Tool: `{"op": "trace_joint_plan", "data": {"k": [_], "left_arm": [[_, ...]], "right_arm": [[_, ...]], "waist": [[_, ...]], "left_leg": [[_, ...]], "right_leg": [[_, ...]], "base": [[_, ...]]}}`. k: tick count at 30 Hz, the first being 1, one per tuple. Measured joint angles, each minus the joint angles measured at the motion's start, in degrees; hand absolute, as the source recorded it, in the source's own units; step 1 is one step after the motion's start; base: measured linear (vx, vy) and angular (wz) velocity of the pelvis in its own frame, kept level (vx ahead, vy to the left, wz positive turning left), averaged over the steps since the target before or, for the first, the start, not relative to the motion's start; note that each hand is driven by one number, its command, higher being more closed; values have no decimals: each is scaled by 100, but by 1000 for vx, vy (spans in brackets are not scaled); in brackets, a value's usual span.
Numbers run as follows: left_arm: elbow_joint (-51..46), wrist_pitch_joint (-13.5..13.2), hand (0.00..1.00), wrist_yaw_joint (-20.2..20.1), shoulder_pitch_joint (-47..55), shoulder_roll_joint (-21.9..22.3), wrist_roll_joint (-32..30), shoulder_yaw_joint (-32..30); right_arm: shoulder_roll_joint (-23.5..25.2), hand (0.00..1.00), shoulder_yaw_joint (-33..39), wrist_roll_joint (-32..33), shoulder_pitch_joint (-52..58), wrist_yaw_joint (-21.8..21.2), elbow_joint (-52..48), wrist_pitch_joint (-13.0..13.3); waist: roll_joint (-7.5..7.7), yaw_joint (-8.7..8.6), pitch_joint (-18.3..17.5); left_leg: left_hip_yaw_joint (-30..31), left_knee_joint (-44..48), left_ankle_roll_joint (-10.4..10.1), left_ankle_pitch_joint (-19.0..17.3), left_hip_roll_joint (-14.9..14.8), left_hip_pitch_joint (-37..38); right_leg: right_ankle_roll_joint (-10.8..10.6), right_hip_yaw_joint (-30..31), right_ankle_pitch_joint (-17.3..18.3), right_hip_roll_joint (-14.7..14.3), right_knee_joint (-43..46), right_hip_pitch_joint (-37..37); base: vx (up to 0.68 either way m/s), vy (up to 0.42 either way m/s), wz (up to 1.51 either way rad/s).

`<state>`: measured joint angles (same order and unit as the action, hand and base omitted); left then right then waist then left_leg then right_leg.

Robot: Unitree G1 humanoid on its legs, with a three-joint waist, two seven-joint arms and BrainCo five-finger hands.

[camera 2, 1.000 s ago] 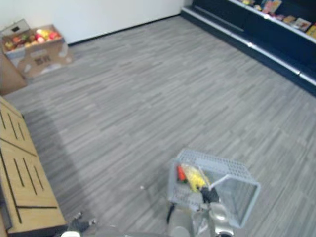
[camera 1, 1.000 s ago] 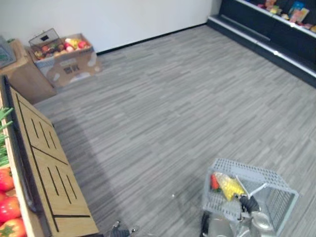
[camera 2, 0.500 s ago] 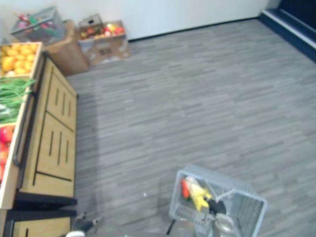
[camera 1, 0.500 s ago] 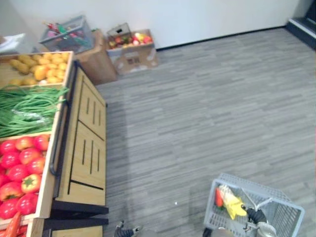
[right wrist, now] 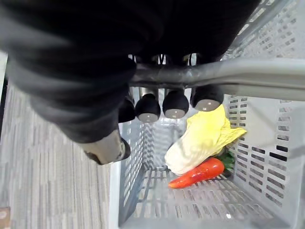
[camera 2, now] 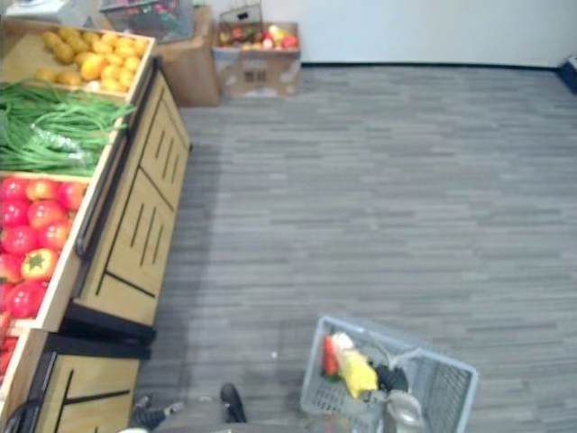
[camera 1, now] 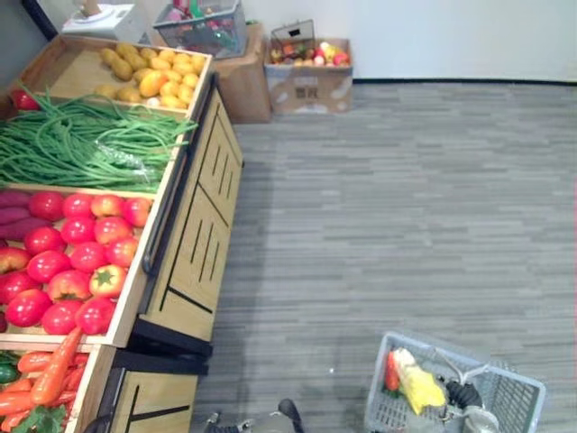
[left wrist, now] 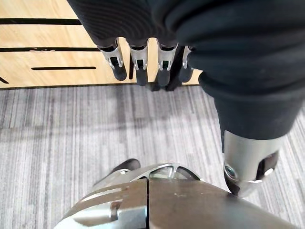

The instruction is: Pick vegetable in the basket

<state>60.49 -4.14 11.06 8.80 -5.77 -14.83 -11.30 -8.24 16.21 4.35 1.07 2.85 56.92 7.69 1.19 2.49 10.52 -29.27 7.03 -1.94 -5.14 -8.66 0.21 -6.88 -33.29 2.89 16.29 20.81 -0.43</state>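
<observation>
A grey plastic basket (camera 2: 446,397) hangs at the robot's lower right, above the grey plank floor (camera 1: 406,198). The right hand (right wrist: 175,102) has its fingers curled fully round the basket's handle (right wrist: 252,76). Inside lie a pale yellow Chinese cabbage (right wrist: 202,140) and, touching it underneath, an orange-red carrot (right wrist: 198,172). The vegetables not yet picked are on the wooden counter (camera 1: 194,234) along the robot's left. Its bins hold carrots (camera 1: 50,379) nearest the robot, then red tomatoes (camera 1: 68,271), purple sweet potatoes (camera 1: 22,207), long green beans (camera 1: 86,144) and, farthest, yellow produce (camera 1: 149,77). The largest carrot lies slanted, its long axis running up toward the tomato bin. The left hand (left wrist: 139,62) hangs empty with fingers straight and relaxed, close to the counter's slatted front. It is judged the nearer, free hand, and the bins lie to its left and above it. A cardboard box of produce (camera 1: 311,77) sits by the far wall. Compared with half a second ago, the whole view has swung left, so much more of the counter shows. This is the camera turning, not things moving; the basket, its contents and the right hand's hold look unchanged.
</observation>
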Motion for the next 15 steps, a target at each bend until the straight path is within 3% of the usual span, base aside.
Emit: {"op": "trace_joint_plan", "data": {"k": [1, 2, 4, 6, 8, 10, 11, 13, 15], "left_arm": [[11, 43, 0, -10, 7, -80, -3, 39], [-12, 58, 0, -8, 28, -163, -3, 49], [-13, 88, 0, -10, 76, -278, -5, 79], [-31, 94, 0, -11, 43, -254, -5, 83], [-139, 94, 0, -9, 36, -198, -4, 62], [-156, 93, 0, -9, 45, -205, -14, 43], [-96, 99, 0, -8, 25, -253, -69, -2], [7, 95, 0, -11, 38, 13, -171, -30], [-3, 89, 0, -17, 35, 133, -175, -39]], "right_arm": [[15, 100, -106, -5, -14, -11, -36, 4], [108, 100, -159, -12, -15, -23, -36, 7], [157, 100, -236, -151, 16, -54, -99, 57], [116, 100, -283, -188, -34, -43, -117, 47], [120, 100, -314, -205, -125, -46, -115, 35], [171, 100, -314, -211, -142, -46, -127, 18], [169, 100, -306, -212, -147, -41, -132, 16], [-35, 100, -297, -211, -151, -28, -155, 6], [-103, 100, -295, -211, -158, -36, -155, 1]], "waist": [[15, -22, 5], [175, -10, 51], [335, -77, 3], [314, -81, 15], [251, -79, 44], [319, -65, -2], [394, -76, -10], [26, -68, -95], [-153, -59, -97]], "left_leg": [[22, -91, -41, -229, -44, 162], [30, -103, -26, -232, 47, 288], [108, -157, -21, -264, 56, 436], [125, -185, -96, -219, -6, 479], [161, -194, -199, -166, -132, 473], [194, -282, -482, -57, -194, 506], [252, -364, -647, 2, -167, 583], [311, -707, -882, 212, -553, 757], [327, -797, -911, 260, -746, 846]], "right_leg": [[-1, 387, 0, 193, 966, -390], [-41, 746, -12, 438, 1674, -685], [-32, 857, 201, 556, 1906, -708], [74, 658, 392, 533, 1396, -690], [47, 623, 369, 397, 513, -724], [-3, 1013, -231, 230, -969, -726], [-198, 1195, -598, 174, -1128, -695], [-45, 1087, -450, -295, -1173, -604], [62, 1049, -346, -535, -1190, -559]], "base": [[0, 66, -5], [5, 40, 5], [33, -23, 21], [84, -71, 11], [87, -158, 4], [109, -244, 11], [85, -194, 7], [166, -271, -6], [161, -234, -11]]}}
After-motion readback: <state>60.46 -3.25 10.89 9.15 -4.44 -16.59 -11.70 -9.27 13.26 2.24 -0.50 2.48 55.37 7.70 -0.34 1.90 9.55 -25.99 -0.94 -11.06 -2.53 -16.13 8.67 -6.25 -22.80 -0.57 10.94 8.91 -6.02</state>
